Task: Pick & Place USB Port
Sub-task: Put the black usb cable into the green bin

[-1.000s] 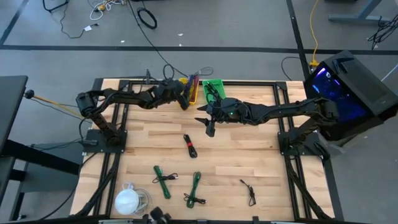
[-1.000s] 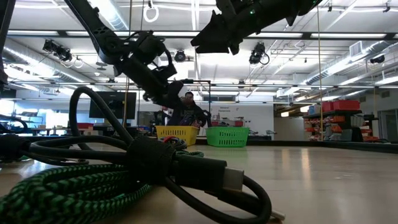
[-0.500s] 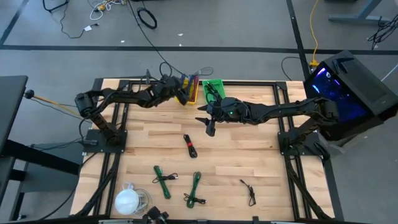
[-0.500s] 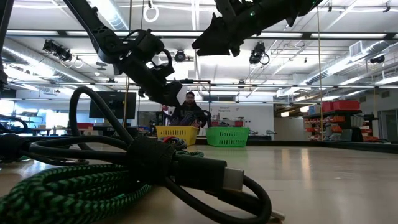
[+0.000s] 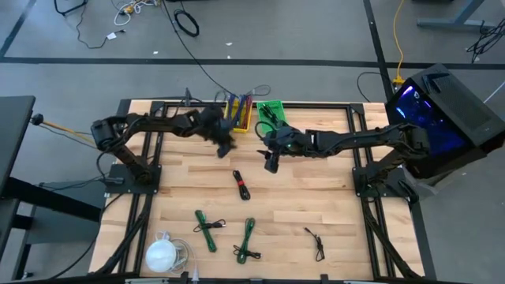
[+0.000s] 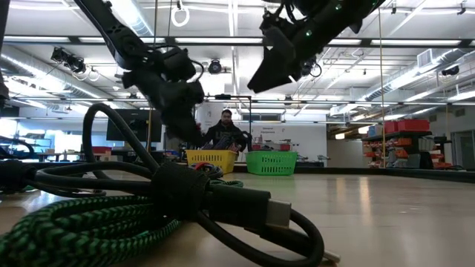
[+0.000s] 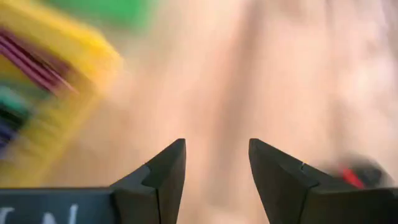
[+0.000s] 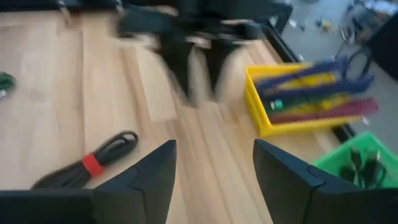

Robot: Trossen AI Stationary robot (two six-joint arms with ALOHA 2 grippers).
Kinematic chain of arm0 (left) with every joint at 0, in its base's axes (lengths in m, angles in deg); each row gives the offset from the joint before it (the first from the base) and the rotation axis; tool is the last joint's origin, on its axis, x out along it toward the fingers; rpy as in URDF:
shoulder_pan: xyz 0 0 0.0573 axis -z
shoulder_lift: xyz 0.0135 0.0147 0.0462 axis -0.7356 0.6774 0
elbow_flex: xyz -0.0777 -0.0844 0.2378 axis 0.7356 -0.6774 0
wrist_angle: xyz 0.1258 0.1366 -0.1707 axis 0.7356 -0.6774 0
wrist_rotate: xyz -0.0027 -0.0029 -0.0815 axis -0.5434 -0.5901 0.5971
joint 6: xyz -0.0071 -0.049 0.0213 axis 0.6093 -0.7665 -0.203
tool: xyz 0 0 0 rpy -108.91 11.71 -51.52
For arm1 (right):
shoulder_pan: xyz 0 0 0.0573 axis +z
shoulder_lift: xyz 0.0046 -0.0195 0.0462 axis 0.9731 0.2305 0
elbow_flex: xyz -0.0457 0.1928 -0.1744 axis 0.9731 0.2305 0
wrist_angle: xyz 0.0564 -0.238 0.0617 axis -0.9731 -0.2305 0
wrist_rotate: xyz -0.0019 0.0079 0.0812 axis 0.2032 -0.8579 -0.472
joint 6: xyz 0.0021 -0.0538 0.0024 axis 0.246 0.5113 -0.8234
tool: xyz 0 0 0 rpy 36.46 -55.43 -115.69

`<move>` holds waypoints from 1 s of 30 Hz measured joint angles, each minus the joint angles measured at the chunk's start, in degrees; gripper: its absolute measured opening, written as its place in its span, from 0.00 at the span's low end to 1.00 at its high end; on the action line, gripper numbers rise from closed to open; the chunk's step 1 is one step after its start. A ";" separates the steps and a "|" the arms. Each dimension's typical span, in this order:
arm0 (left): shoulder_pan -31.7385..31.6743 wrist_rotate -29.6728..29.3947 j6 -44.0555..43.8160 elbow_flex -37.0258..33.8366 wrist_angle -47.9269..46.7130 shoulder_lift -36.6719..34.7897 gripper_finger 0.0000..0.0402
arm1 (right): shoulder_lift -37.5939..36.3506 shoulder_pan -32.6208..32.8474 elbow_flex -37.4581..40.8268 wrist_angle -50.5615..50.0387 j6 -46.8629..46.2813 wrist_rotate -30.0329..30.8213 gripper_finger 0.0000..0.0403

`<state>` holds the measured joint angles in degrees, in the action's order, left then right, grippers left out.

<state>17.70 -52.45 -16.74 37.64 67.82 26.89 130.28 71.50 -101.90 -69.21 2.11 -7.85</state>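
USB cable (image 5: 241, 185), the black one with the red tie, lies loose on the table (image 5: 331, 205) near its centre, with nothing gripping it. Your left gripper (image 5: 223, 146) hangs at about 11 o'clock from it, fingers parted and empty; the right gripper (image 5: 272, 164) hovers at 1 o'clock, likewise spread and empty. The yellow bin (image 5: 241, 110) sits at the table's 12 o'clock edge. You look to be in the reach step: next, lower one gripper over the cable and close.

The left gripper (image 5: 225, 147) is held above the table's far middle, fingers parted and empty. The right gripper (image 5: 271, 163) is held nearby, likewise parted.
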 joint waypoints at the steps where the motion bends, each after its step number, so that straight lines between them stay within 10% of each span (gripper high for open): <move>1: 0.94 1.07 -0.87 -0.06 -3.49 -0.38 0.45 | 0.00 0.00 0.00 -0.74 -1.09 -0.07 0.53; 11: 11.59 -6.24 -7.19 -0.04 -24.13 -1.37 0.45 | 7.74 3.62 0.00 -2.72 -14.85 -3.51 0.53; 30: 21.44 -16.47 -11.81 -0.04 -17.62 -1.37 0.45 | 21.50 7.30 0.00 12.33 -27.81 -10.23 0.53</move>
<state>39.14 -68.92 -28.55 37.60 50.21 25.52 151.77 78.80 -101.90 -56.88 -25.71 -18.08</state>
